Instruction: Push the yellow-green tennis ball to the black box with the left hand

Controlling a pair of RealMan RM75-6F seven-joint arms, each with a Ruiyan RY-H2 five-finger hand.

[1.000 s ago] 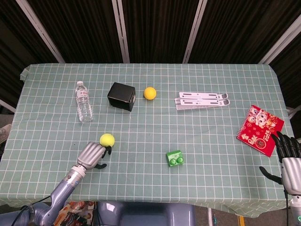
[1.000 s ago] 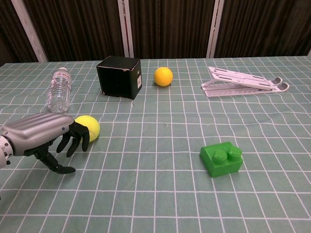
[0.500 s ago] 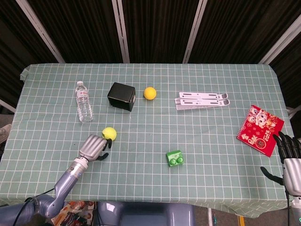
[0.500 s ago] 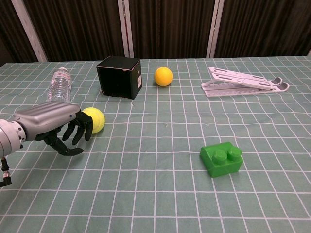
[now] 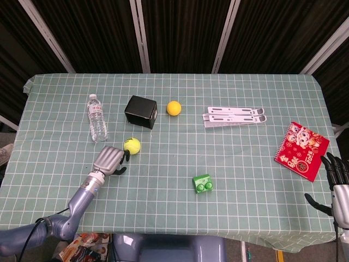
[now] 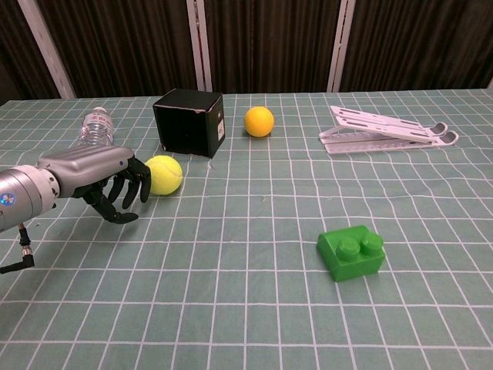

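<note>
Push looks well along but not finished: the yellow-green tennis ball (image 5: pixel 131 145) sits on the surface just short of the black box (image 5: pixel 141 111), close but with a gap between them, so it needs a bit more of a shove. The left hand (image 5: pixel 108 160) is right behind the ball, its fingers (image 6: pixel 132 187) curled downward and a little apart, holding nothing, fingertips at or just about touching it.

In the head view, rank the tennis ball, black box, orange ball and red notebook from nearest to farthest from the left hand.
1. Tennis ball, at the left hand's fingertips.
2. Black box, behind the ball.
3. Orange ball, right of the box.
4. Red notebook, far right edge.
</note>
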